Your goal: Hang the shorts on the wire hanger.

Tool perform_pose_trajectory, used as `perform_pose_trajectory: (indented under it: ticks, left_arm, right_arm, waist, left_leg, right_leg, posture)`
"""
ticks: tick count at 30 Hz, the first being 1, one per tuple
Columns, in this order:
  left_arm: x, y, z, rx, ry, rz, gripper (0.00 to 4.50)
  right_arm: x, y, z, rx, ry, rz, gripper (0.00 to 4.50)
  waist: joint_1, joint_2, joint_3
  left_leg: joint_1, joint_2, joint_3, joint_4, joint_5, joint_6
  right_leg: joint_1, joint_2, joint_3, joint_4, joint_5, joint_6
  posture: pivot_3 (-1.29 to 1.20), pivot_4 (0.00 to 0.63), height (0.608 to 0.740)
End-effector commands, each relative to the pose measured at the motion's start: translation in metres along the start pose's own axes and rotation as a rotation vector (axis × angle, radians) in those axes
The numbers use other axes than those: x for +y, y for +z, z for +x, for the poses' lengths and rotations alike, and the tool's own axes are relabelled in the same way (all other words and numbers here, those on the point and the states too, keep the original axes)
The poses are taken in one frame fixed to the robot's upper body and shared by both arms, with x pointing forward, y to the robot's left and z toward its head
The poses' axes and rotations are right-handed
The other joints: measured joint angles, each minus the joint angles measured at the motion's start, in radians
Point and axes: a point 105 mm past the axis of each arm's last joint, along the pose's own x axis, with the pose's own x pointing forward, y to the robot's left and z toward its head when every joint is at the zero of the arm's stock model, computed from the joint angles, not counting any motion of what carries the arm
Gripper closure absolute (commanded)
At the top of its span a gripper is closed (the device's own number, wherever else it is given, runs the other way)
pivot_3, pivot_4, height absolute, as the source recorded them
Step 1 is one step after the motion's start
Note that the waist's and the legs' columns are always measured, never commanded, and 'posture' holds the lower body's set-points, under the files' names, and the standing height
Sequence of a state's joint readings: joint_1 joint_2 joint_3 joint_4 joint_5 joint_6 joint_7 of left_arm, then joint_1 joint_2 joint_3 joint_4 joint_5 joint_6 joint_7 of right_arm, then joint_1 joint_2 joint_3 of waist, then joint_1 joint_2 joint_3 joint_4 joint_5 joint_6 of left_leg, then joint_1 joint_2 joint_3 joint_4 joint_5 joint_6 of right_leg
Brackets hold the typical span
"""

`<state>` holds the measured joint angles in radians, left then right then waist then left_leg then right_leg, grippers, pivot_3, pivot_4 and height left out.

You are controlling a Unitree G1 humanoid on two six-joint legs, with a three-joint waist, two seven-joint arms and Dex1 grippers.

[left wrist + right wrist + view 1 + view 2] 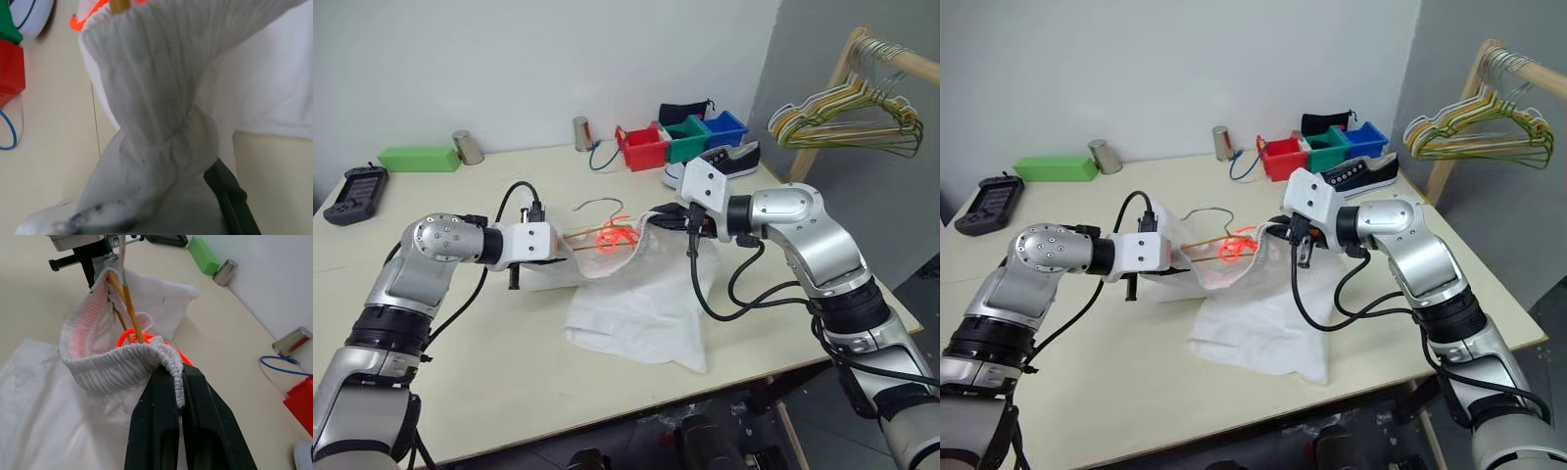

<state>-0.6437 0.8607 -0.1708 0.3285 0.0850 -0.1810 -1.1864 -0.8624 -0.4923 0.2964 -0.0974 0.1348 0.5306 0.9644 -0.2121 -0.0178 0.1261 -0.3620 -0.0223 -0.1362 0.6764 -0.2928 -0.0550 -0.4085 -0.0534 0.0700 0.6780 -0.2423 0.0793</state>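
Now the shorts (pixel 636 304) lie partly on the table (pixel 480 362), their white legs spread flat toward its near edge, while the ribbed waistband is lifted and stretched open between the two arms. At one end of that band, the right gripper (pixel 177 382) has its two black fingers pressed together on the gathered elastic, pinching the shorts. At the opposite end, the left gripper (pixel 536 257) is closed on the bunched fabric, which wraps over its fingers and hides most of them. Inside the open waistband sits the wire hanger (pixel 128 308), its yellowish wire running down into the band beside a bright orange drawstring (pixel 615 235), and its pale hook (pixel 597 204) rises just behind the shorts. Behind the shorts, at the table's far side, stand red, green and blue bins (pixel 677 140) with a sneaker (pixel 729 162) near them, well apart from the shorts.
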Motion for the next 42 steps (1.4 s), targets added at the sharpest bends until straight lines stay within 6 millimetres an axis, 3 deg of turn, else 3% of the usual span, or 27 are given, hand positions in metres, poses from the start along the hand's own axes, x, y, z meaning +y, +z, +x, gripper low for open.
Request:
perform_pose_trajectory:
  ticks: [1, 4, 11, 20, 29, 36, 39, 42]
  left_arm:
    - [0.018, 0.025, 0.001, -0.084, 0.072, 0.046, 4.40]
    - [0.020, 0.029, 0.005, -0.098, 0.095, 0.050, 4.40]
    - [0.020, 0.025, 0.003, -0.095, 0.103, 0.041, 4.40]
    - [0.018, 0.033, 0.003, -0.139, 0.089, 0.050, 4.40]
    - [0.008, 0.047, -0.001, -0.185, 0.035, 0.072, 4.40]
    - [0.008, 0.042, -0.003, -0.145, 0.043, 0.099, 4.40]
    - [0.008, 0.041, -0.006, -0.140, 0.049, 0.097, 4.40]
    - [0.009, 0.040, -0.008, -0.137, 0.060, 0.098, 4.40]
  right_arm:
    - [-0.001, 0.005, 0.001, 0.008, -0.021, -0.052, 4.45]
    - [-0.001, -0.002, 0.000, 0.041, -0.016, -0.062, 4.45]
    - [0.003, -0.020, -0.012, 0.109, 0.043, -0.066, 2.72]
    - [-0.013, -0.036, -0.018, 0.188, 0.036, -0.052, 0.94]
    - [-0.016, -0.058, -0.009, 0.314, 0.076, -0.194, 0.94]
    - [-0.023, -0.061, -0.006, 0.338, 0.090, -0.276, 0.94]
    - [-0.024, -0.062, -0.005, 0.335, 0.094, -0.284, 1.41]
    - [-0.024, -0.064, -0.005, 0.341, 0.104, -0.304, 2.22]
  waist:
    - [-0.008, 0.000, 0.000]
    - [-0.014, 0.000, 0.000]
    - [-0.030, 0.000, 0.000]
    - [-0.040, 0.000, 0.000]
    - [-0.039, 0.000, 0.000]
    - [-0.038, 0.000, 0.000]
    - [-0.037, 0.000, 0.000]
    - [-0.036, 0.000, 0.000]
  left_leg:
    - [0.000, 0.000, 0.000, 0.000, 0.000, 0.000]
    - [0.000, 0.000, 0.000, 0.000, 0.000, 0.000]
    - [0.000, 0.000, 0.000, 0.000, 0.000, 0.000]
    - [0.000, 0.000, 0.000, 0.000, 0.000, 0.000]
    - [0.000, 0.000, 0.000, 0.000, 0.000, 0.000]
    - [0.000, 0.000, 0.000, 0.000, 0.000, 0.000]
    - [0.000, 0.000, 0.000, 0.000, 0.000, 0.000]
    - [0.000, 0.000, 0.000, 0.000, 0.000, 0.000]
  right_leg:
    - [0.000, 0.000, 0.000, 0.000, 0.000, 0.000]
    - [0.000, 0.000, 0.000, 0.000, 0.000, 0.000]
    - [0.000, 0.000, 0.000, 0.000, 0.000, 0.000]
    - [0.000, 0.000, 0.000, 0.000, 0.000, 0.001]
    - [0.000, 0.000, 0.000, 0.000, 0.000, 0.000]
    - [0.000, 0.000, 0.000, 0.000, 0.000, 0.000]
    - [0.000, 0.000, 0.000, 0.000, 0.000, 0.000]
    - [0.000, 0.000, 0.000, 0.000, 0.000, 0.000]
  posture:
    - [-0.22, 0.043, 0.740]
    - [-0.23, 0.042, 0.740]
    - [-0.22, 0.041, 0.740]
    - [-0.22, 0.044, 0.740]
    - [-0.20, 0.050, 0.740]
    - [-0.18, 0.052, 0.740]
    - [-0.18, 0.051, 0.740]
    - [-0.17, 0.051, 0.740]
